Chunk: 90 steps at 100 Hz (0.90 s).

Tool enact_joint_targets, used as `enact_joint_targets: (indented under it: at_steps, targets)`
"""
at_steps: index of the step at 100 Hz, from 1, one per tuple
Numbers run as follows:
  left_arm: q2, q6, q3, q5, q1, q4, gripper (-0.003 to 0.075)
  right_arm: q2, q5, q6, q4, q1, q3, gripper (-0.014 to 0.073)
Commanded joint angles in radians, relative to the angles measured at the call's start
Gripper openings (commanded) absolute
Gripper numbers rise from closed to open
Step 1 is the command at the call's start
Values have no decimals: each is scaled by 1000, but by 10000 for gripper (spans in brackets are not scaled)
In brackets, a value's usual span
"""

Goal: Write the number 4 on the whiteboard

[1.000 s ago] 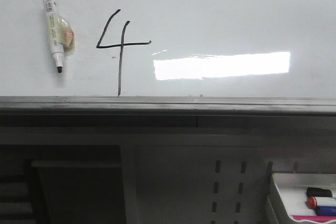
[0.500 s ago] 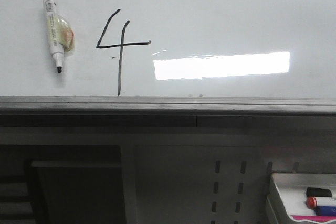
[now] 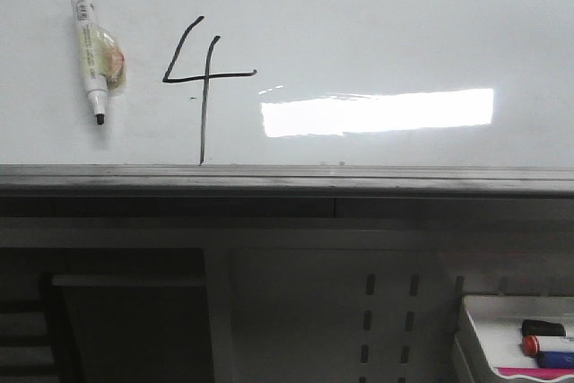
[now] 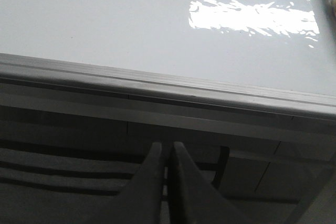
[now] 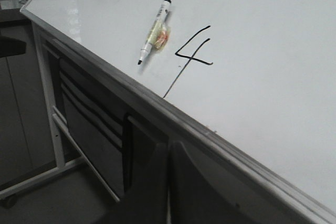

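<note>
The number 4 sits on the whiteboard just beside a stuck-on marker, both grippers pinched closed, holding nothing.

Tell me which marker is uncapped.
The white marker on the whiteboard, beside the 4; its black tip is bare. Those in the tray look capped.

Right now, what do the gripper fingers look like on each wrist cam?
Left gripper: two dark grey, matte fingers, flat-sided and tapering to narrow tips. Right gripper: the same dark, wedge-shaped fingers, looking almost black in shadow. No cables, markings or labels show in either view.
</note>
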<state>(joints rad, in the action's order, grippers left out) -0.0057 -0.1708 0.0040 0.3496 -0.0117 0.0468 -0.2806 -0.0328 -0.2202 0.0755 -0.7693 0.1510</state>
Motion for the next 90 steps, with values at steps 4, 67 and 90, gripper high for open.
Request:
enact_joint_targets:
  at_steps: [4, 67, 90]
  targets:
    - [-25, 1, 33, -36, 3, 0, -20, -5, 91, 60, -64, 77, 26, -64]
    - [-25, 1, 33, -36, 3, 0, -20, 158, 97, 210, -139, 824, -118, -64]
    - [-25, 1, 33, -36, 3, 0, -20, 304, -168, 210, -139, 835, -186, -64]
